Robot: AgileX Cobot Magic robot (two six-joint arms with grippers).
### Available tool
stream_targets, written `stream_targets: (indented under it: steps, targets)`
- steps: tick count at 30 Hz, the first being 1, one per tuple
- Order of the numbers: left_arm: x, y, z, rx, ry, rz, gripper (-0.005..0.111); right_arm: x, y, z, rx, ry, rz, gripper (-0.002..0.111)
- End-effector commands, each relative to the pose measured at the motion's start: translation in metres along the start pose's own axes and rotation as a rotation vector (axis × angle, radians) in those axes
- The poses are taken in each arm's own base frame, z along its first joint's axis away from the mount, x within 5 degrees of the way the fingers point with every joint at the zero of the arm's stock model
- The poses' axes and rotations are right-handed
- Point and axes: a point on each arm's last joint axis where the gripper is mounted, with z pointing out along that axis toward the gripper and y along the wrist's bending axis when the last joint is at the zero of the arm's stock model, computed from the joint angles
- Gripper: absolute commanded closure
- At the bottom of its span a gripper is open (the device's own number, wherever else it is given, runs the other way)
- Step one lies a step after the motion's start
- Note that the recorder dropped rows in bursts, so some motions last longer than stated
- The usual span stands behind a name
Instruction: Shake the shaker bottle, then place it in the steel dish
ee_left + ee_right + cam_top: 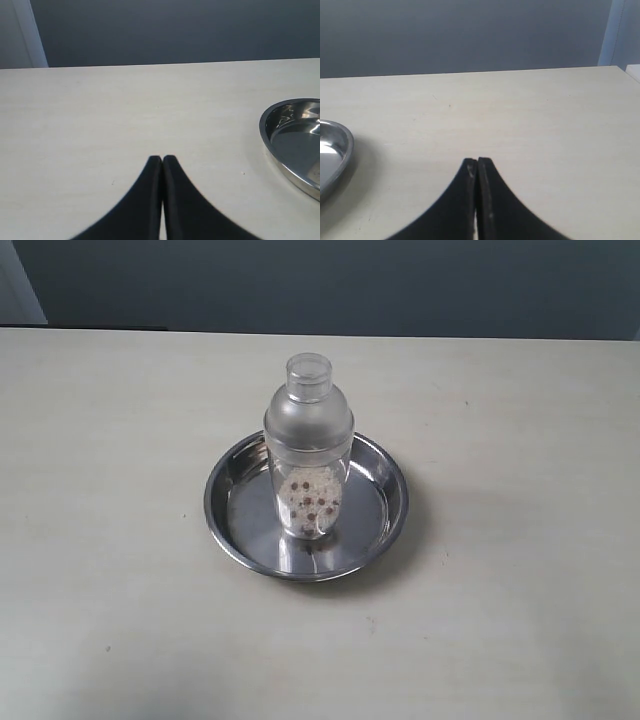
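The clear shaker bottle, with its frosted dome, small round cap and brown beads at the bottom, stands upright in the middle of the steel dish. Neither arm shows in the exterior view. My left gripper is shut with nothing in it, over bare table, and part of the steel dish lies off to one side of it. My right gripper is also shut and empty, with a sliver of the steel dish at the picture's edge. The shaker shows in neither wrist view.
The pale wooden table stretches all round the dish. A dark grey-blue wall runs behind its far edge.
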Motion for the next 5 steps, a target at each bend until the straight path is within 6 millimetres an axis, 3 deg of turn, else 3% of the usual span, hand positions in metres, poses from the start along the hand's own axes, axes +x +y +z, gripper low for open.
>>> stream_targets:
  steps: [1,5]
  targets:
    - [0.0011,-0.0001,0.0001,0.001,0.0,-0.004,0.106,-0.0002,0.0,-0.0001,0.0,-0.01,0.0,0.109]
    - [0.0011,-0.0001,0.0001,0.001,0.0,-0.004,0.106,-0.0002,0.0,-0.0001,0.0,-0.01,0.0,0.109]
